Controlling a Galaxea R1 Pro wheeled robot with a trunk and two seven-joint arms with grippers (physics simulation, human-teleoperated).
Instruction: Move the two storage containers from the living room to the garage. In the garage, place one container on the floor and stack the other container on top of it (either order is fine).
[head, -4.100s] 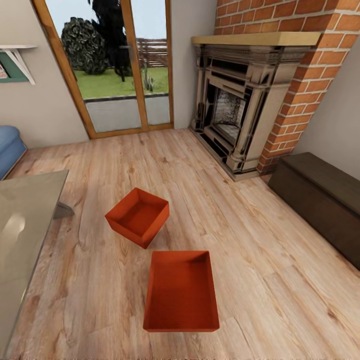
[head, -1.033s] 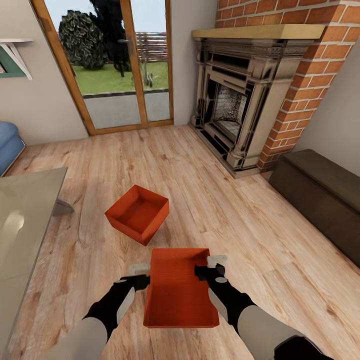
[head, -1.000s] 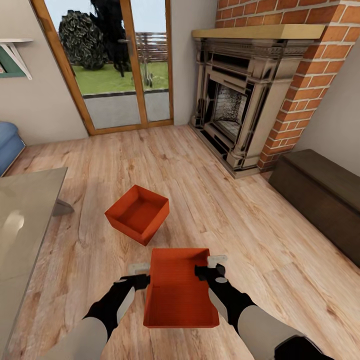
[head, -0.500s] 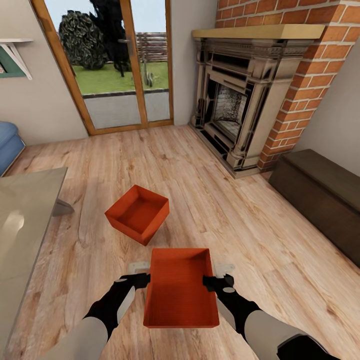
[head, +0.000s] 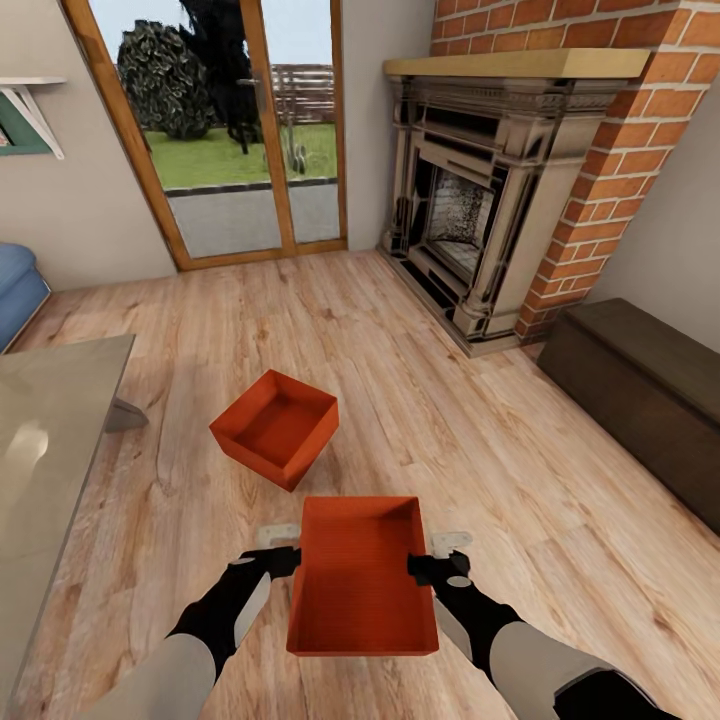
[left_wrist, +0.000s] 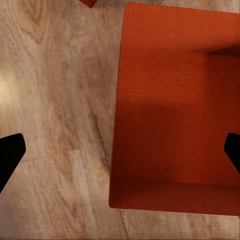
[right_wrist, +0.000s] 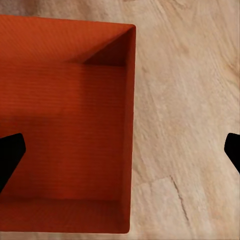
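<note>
In the living room, on the light wood plank floor (head: 500, 440), the robot's two black grippers flank the nearer orange-red, open-topped rectangular storage container (head: 360, 585), which sits flat just ahead of the robot. The left gripper (head: 275, 550) hangs at the container's left wall, the right gripper (head: 440, 555) at its right wall, both roughly midway along. In the left wrist view the fingers (left_wrist: 10, 155) stand wide apart, one over bare planks and the other over the container's interior, so they straddle the wall; the right wrist view shows the same, its fingers (right_wrist: 10, 152) spread with one over the box's floor and one over the wood. Neither pair is clamped on anything; how high they hang above the rim is hard to judge from these angles. The second smooth-walled orange-red container (head: 275, 428) rests farther off, turned at an angle, between the grey glass tabletop (head: 50, 440) and the red brick fireplace (head: 480, 210). The step in hand appears to be a two-handed pickup: both grippers should descend evenly so each thin wall sits deep between the fingers, then close together, at matching points on opposite sides, so the box lifts level and does not twist or slip
</note>
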